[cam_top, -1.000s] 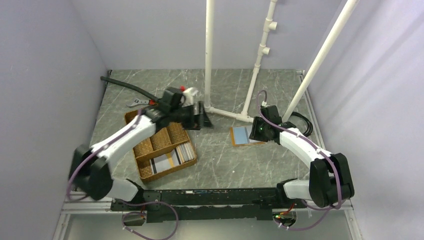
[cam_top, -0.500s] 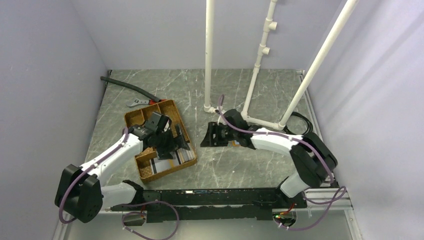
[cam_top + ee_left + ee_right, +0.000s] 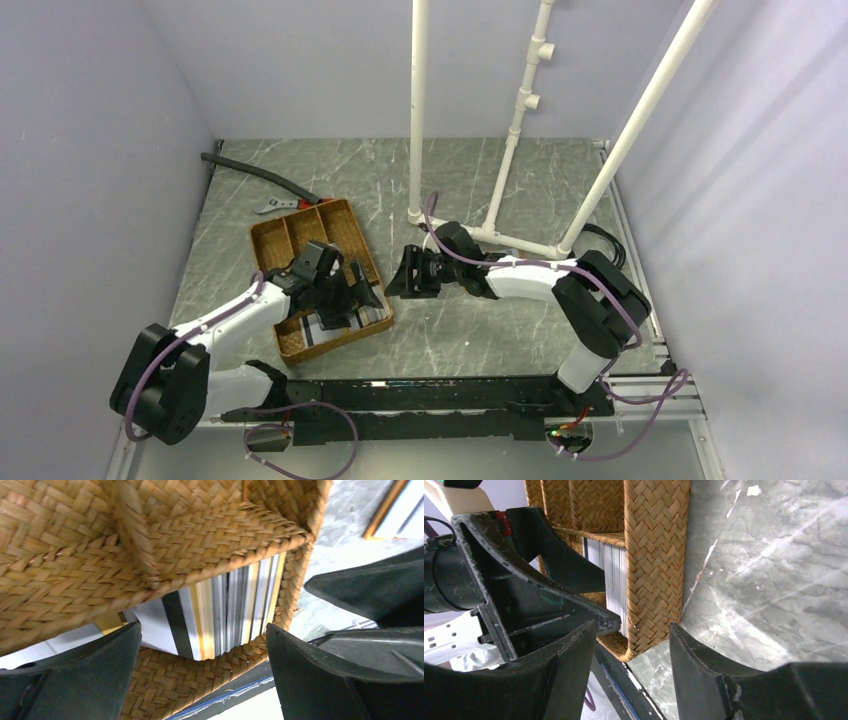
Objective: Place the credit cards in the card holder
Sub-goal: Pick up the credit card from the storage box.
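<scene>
The credit cards point(image 3: 225, 610) stand on edge as a stack in the near compartment of a woven tray point(image 3: 300, 235); they also show as cards point(image 3: 340, 322) from above and as cards point(image 3: 614, 580) in the right wrist view. My left gripper point(image 3: 203, 627) hangs open just above this stack, nothing between its fingers; from above the left gripper point(image 3: 355, 295) is over the tray's near right corner. My right gripper point(image 3: 633, 627) is open and empty, low beside the tray's right wall, at right gripper point(image 3: 402, 275). The card holder point(image 3: 382, 512), orange-edged with a pale card on it, shows only in the left wrist view.
White pipes point(image 3: 416, 110) rise from the table behind the right arm. A black hose point(image 3: 255, 175) and a red-handled tool point(image 3: 285, 206) lie at the back left. A black rail point(image 3: 400, 392) runs along the near edge. The two grippers are close together.
My left arm came from the right side of the tray to above its near compartment. My right arm swung left, off the card holder, toward the tray. Both grippers opened wider.
</scene>
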`<state>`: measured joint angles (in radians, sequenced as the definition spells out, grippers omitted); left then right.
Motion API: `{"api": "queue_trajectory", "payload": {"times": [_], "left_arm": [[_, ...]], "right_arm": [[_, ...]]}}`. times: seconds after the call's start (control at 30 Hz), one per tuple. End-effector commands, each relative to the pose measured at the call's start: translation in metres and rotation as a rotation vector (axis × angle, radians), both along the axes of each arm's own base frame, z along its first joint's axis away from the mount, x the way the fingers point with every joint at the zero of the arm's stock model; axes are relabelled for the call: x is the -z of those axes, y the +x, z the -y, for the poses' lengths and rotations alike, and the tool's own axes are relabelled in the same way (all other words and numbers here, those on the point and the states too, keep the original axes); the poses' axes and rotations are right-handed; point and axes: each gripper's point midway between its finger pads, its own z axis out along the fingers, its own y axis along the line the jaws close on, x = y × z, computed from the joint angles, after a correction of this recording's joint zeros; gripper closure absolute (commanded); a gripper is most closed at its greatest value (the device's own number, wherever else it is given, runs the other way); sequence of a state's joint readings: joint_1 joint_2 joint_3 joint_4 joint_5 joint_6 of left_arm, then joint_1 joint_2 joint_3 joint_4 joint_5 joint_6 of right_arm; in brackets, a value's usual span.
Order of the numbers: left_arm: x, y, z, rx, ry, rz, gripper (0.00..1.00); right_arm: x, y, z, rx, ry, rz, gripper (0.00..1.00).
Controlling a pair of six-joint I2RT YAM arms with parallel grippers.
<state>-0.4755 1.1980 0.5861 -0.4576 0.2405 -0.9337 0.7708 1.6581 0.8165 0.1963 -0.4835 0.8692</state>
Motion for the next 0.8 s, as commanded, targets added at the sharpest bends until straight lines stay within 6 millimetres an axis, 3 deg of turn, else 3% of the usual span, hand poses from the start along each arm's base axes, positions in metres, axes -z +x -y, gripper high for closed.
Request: {"api": "queue_trajectory", "payload": {"times": [0.0,0.17,0.3,0.47,0.5,0.77], "left_arm": [[-0.016,0.021,0.021,0.031,-0.132,0.146,0.0],[-0.032,0.021,0.023,0.032,-0.172,0.212,0.02],[-0.035,0.023,0.021,0.031,-0.155,0.219,0.1],[-0.035,0.023,0.021,0.027,-0.158,0.214,0.33],[-0.033,0.023,0.02,0.025,-0.148,0.209,0.42],[-0.035,0.022,0.015,0.022,-0.115,0.201,0.63]], "right_arm": [[-0.021,0.003,-0.021,-0.026,0.09,0.019,0.43],[-0.02,0.002,-0.023,-0.025,0.093,0.012,0.47],[-0.02,0.001,-0.024,-0.027,0.094,0.008,0.48],[-0.018,0.0,-0.026,-0.029,0.091,0.0,0.49],[-0.017,0.0,-0.026,-0.028,0.089,-0.003,0.49],[-0.015,-0.001,-0.029,-0.039,0.083,-0.006,0.5]]}}
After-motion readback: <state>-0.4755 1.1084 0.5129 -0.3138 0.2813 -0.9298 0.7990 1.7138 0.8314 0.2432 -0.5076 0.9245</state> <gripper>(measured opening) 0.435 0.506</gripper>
